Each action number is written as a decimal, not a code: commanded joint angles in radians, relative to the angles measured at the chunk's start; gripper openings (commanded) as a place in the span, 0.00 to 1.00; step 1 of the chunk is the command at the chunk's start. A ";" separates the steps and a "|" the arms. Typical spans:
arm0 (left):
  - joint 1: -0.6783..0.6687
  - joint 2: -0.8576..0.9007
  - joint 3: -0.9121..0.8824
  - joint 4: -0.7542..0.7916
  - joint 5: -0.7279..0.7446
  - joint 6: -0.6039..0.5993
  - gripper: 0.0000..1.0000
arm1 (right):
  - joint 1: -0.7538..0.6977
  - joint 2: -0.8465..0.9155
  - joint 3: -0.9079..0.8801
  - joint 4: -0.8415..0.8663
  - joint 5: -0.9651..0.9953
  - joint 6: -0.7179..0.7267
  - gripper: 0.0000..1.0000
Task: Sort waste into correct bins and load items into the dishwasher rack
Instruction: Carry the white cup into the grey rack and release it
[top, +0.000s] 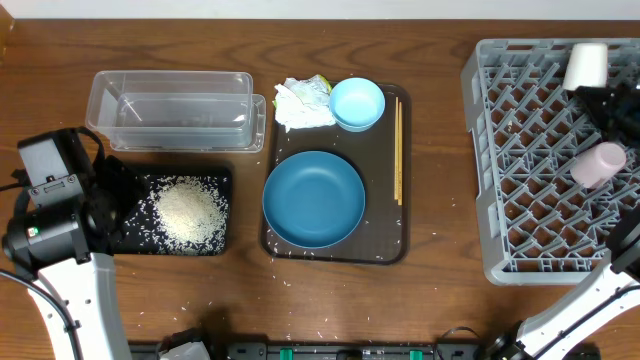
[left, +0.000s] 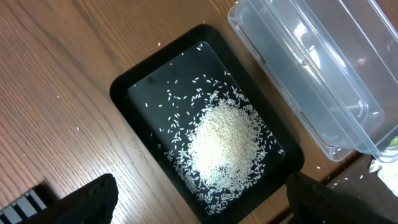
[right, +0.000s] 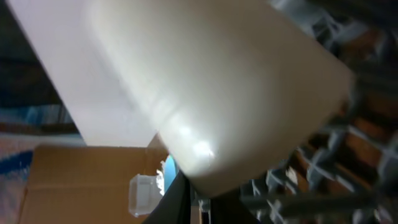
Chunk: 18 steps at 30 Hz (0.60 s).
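White rice (top: 188, 210) is heaped in the shallow black tray (top: 222, 182), next to the clear tub (top: 175, 110). My left gripper (left: 199, 208) hangs open over the tray's near end (left: 124, 93), nothing between its fingers. The white cup (top: 586, 66) is at the far edge of the grey rack (top: 520, 150), and my right gripper (top: 607, 97) is shut on it; the cup (right: 217, 81) fills the right wrist view. A pink cup (top: 598, 163) lies in the rack. The dark-blue bowl (top: 313, 198), light-blue bowl (top: 356, 103), chopsticks (top: 398, 150) and paper wad (top: 303, 102) are on the brown serving tray (top: 385, 245).
Loose rice grains are scattered on the wood around the black tray and the serving tray. The clear tub (left: 323, 68) stands just beyond the black tray. A cardboard box (right: 74, 180) shows past the table in the right wrist view.
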<state>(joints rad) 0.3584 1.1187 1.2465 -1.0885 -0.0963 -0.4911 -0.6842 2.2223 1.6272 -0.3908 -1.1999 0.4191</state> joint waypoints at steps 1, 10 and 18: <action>0.005 0.003 0.008 0.000 -0.005 -0.001 0.89 | -0.051 -0.010 0.015 -0.081 0.267 -0.092 0.09; 0.005 0.004 0.008 0.000 -0.005 -0.001 0.89 | -0.126 -0.123 0.073 -0.287 0.444 -0.151 0.09; 0.005 0.004 0.008 0.000 -0.005 -0.001 0.89 | -0.125 -0.268 0.074 -0.283 0.449 -0.143 0.22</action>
<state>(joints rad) 0.3584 1.1187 1.2465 -1.0882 -0.0959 -0.4938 -0.8288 2.0388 1.6768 -0.6769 -0.7639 0.2913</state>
